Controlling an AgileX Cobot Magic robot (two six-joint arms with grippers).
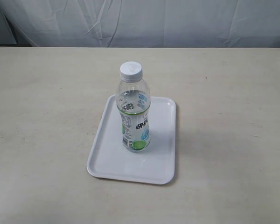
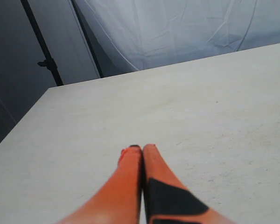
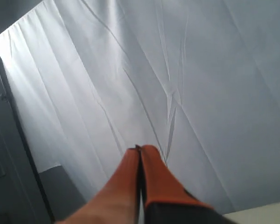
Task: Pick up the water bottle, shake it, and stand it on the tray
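Exterior view: clear water bottle [image 1: 134, 116], white cap [image 1: 130, 70], upright on tray [image 1: 161, 136]; left pincer [image 2: 142, 147], right pincer [image 3: 140, 148] closed.

the water bottle [image 1: 134, 112] — clear, white-capped — stands upright on the white tray [image 1: 161, 161].

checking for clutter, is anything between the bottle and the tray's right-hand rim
Nothing. The exterior view shows only bare white tray floor between the bottle and that rim of the tray.
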